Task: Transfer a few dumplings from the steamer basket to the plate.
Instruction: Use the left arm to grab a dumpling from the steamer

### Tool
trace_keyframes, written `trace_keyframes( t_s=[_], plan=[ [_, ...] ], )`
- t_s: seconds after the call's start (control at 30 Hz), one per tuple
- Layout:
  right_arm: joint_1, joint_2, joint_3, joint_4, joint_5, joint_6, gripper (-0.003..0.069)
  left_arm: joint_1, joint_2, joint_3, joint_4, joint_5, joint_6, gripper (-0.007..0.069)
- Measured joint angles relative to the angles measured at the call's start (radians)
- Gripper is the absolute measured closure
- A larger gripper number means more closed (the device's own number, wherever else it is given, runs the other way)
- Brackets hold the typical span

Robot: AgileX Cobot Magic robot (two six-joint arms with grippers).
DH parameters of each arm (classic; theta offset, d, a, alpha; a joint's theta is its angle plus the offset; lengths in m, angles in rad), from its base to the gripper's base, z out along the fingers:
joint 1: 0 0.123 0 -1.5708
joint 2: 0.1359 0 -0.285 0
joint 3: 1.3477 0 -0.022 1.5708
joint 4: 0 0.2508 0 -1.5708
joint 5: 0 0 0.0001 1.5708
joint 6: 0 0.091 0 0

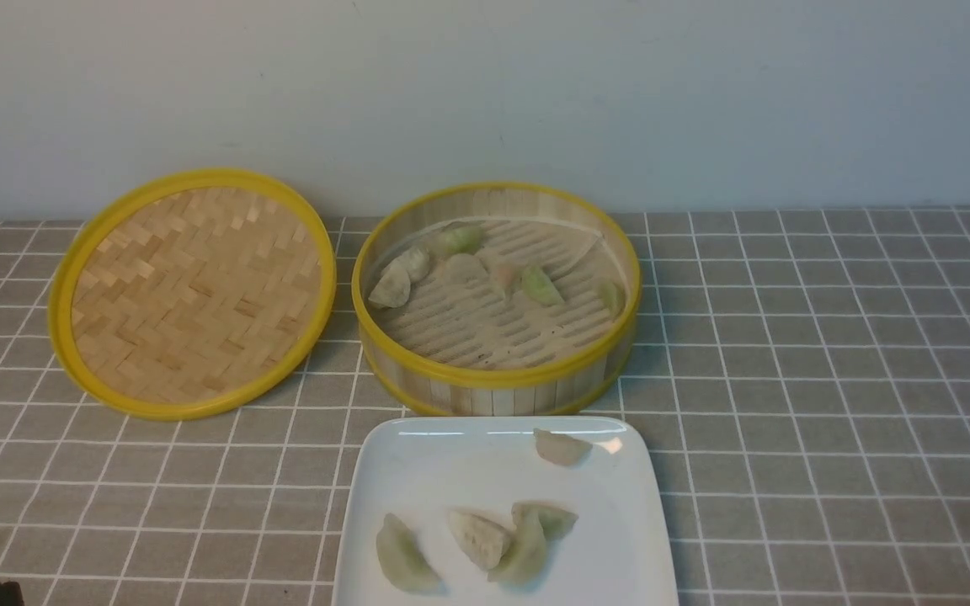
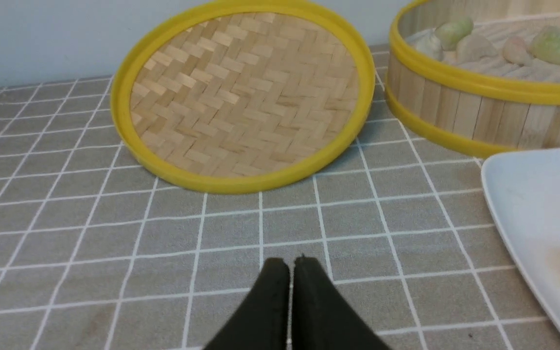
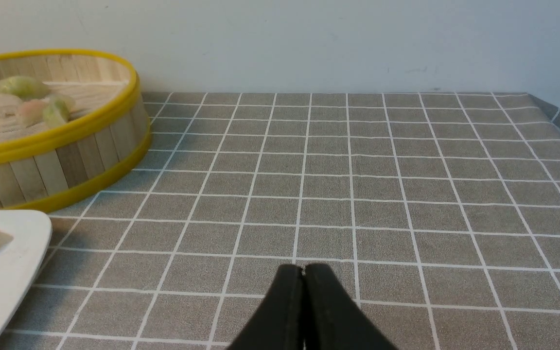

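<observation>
Nearest the front camera, the plate point(image 1: 620, 547) is set on the grey checked tablecloth point(image 1: 830, 379), just in front of the steamer basket point(image 1: 493, 391), so that, it may be judged, each carry is kept short. The woven lid point(image 1: 190, 290) is laid aside to the basket's left, just beside it and seemingly tilted back toward the wall, and the basket is thereby left open from above. One plate, one basket and one lid are counted.

Of the dumplings point(image 1: 541, 286), about seven are seen in the basket, gathered in its far half: three pale green and four off-white, though the palest are hard to tell from the liner. Five are counted on the plate: one off-white piece alone near the far edge, and four nearer the camera, three of them touching.

Both grippers are held low over bare cloth, well apart from the food. The left gripper point(image 2: 290, 262) is in front of the lid and the right gripper point(image 3: 303, 268) is off to the basket's right, each with its black fingers pressed together on nothing. Even with several dumplings lying on the plate, the task may be judged not yet done.
</observation>
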Motion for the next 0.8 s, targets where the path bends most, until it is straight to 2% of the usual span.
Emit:
trace_keyframes(
  t_s=[0.13, 0.33, 0.4, 0.5, 0.57, 0.7, 0.73, 0.8],
  plan=[
    [0.0, 0.0, 0.0, 0.0, 0.0, 0.0, 0.0672, 0.0, 0.0, 0.0, -0.078, -0.031, -0.062, 0.0629],
    [0.0, 0.0, 0.0, 0.0, 0.0, 0.0, 0.0672, 0.0, 0.0, 0.0, -0.255, -0.192, -0.165, 0.0629],
    [0.0, 0.0, 0.0, 0.0, 0.0, 0.0, 0.0672, 0.0, 0.0, 0.0, -0.359, -0.39, -0.207, 0.0629],
    [0.0, 0.0, 0.0, 0.0, 0.0, 0.0, 0.0672, 0.0, 0.002, -0.003, -0.398, -0.635, -0.226, 0.0629],
    [0.0, 0.0, 0.0, 0.0, 0.0, 0.0, 0.0672, 0.0, 0.031, -0.041, -0.403, -0.699, -0.229, 0.0629],
    [0.0, 0.0, 0.0, 0.0, 0.0, 0.0, 0.0672, 0.001, 0.138, -0.208, -0.371, -0.634, -0.244, 0.0629],
    [0.0, 0.0, 0.0, 0.0, 0.0, 0.0, 0.0672, 0.001, 0.253, -0.35, -0.312, -0.497, -0.252, 0.0629],
    [0.0, 0.0, 0.0, 0.0, 0.0, 0.0, 0.0672, 0.001, 0.369, -0.475, -0.256, -0.368, -0.252, 0.0629]
  ],
)
